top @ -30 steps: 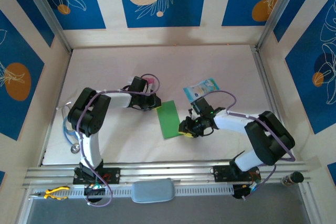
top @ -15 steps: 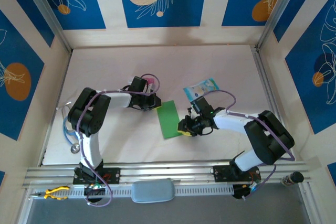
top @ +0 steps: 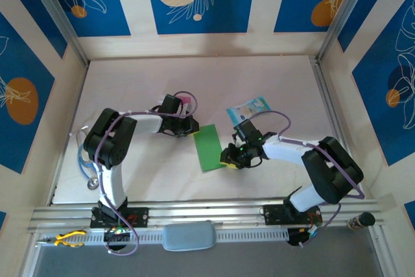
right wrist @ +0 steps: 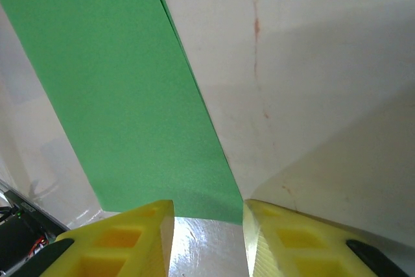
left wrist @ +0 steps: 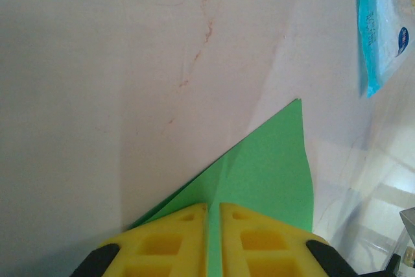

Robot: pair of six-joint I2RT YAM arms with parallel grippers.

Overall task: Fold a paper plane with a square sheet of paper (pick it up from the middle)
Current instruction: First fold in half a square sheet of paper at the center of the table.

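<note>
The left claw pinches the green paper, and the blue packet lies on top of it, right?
No: the top view shows the blue packet lying apart from the green paper. The left gripper does pinch it.

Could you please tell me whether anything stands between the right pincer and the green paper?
Nothing visible does. The right pincer sits open right at the near corner of the paper. The blue packet lies farther back, off that path. The left pincer is shut on the paper's opposite corner.
</note>
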